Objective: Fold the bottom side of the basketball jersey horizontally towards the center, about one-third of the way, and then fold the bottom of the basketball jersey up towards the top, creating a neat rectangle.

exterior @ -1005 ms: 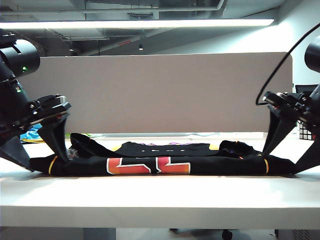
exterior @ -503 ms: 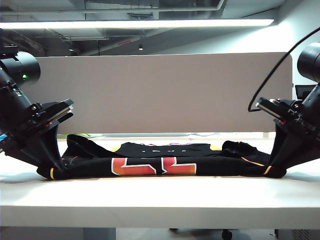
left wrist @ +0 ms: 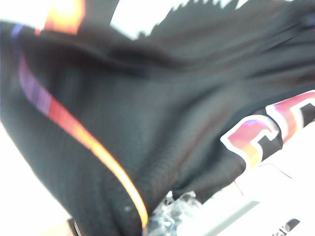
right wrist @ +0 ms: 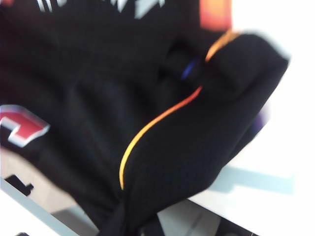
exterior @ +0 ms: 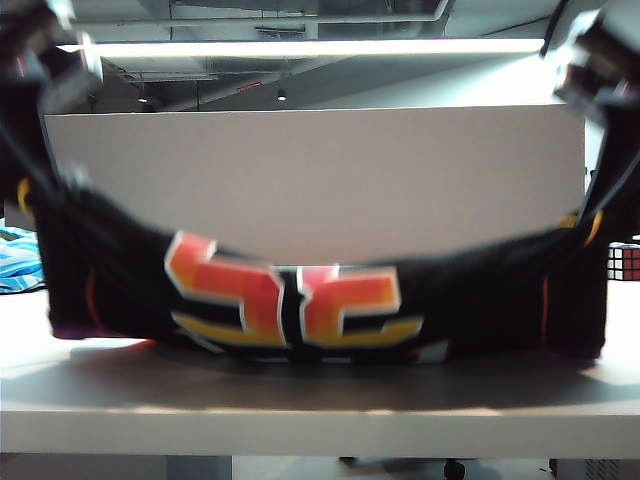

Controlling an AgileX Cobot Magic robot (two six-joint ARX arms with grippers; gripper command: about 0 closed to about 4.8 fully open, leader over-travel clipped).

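Both arms have risen off the table [exterior: 320, 420]: left gripper [exterior: 40, 190] and right gripper [exterior: 590, 215] clamp the basketball jersey [exterior: 300, 300], now sagging between them.

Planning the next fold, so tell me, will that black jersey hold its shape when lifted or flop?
Likely floppy: the jersey, held at both ends by the left tool and right tool, sags in the middle. Probably light, thin cloth: it bunches into folds.

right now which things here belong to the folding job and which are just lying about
Job:
- black sleeveless basketball jersey with orange gradient numbers, lifted at both ends
- left tool, shut on it
- right tool, shut on it
- white table

Lying about:
- light blue striped cloth, far left
- multicoloured puzzle cube, far right
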